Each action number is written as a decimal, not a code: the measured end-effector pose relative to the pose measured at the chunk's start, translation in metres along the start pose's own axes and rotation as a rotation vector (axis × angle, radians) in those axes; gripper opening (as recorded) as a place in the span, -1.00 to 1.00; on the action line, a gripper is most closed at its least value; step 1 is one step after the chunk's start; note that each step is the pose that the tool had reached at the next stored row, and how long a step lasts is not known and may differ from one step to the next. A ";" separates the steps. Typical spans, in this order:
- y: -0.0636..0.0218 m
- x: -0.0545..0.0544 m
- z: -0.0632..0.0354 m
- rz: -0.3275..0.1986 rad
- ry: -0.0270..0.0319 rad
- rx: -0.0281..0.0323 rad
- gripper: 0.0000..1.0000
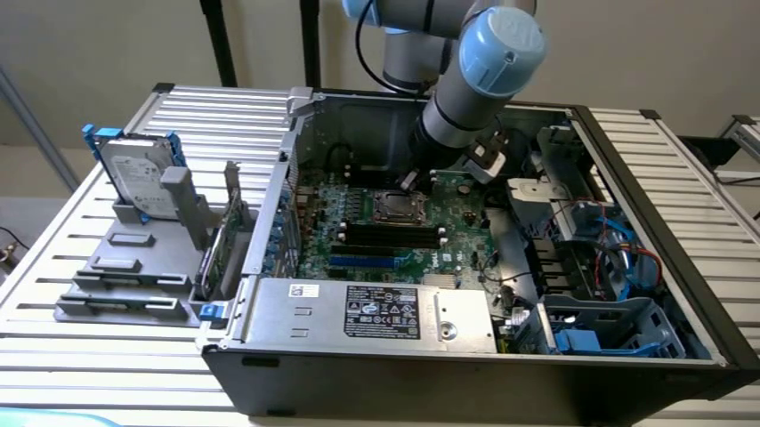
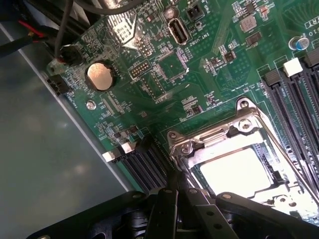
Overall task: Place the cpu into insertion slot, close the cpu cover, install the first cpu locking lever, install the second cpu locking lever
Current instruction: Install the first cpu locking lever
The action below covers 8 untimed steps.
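Your end effector (image 2: 177, 196) is pinched shut, holding nothing you can see, its tips right at the cover's (image 2: 209, 137) edge, likely to work a lever. The cpu (image 2: 234, 172) sits in its socket under the cover (1 bright square).

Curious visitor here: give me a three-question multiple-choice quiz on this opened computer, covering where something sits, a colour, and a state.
1. Where does the cpu sit?
A. in the insertion slot
B. on the hard drive
C. on the power supply

2. The circuit board is:
A. red
B. green
C. white

3. The cpu cover is:
A. removed
B. standing upright
C. lowered over the chip

Answers: 1 A, its bright top shows inside the socket. 2 B, green surface all round. 3 C, the silver frame lies flat around the chip.
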<state>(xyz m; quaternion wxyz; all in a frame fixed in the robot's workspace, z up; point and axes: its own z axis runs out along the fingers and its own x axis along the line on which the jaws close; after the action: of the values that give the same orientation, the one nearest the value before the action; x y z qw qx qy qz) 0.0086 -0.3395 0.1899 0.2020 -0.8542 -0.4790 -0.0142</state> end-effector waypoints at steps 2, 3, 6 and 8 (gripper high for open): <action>0.0005 0.000 0.0002 -0.006 0.0082 0.0069 -0.79; 0.0008 0.000 0.0001 -0.007 0.0101 0.0086 -0.79; 0.0011 -0.001 -0.0017 -0.007 0.0095 0.0101 -0.79; 0.0012 -0.002 -0.0040 -0.007 0.0094 0.0106 -0.79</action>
<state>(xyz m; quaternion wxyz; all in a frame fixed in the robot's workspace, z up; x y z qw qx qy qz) 0.0092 -0.3432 0.1928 0.2087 -0.8513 -0.4810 -0.0163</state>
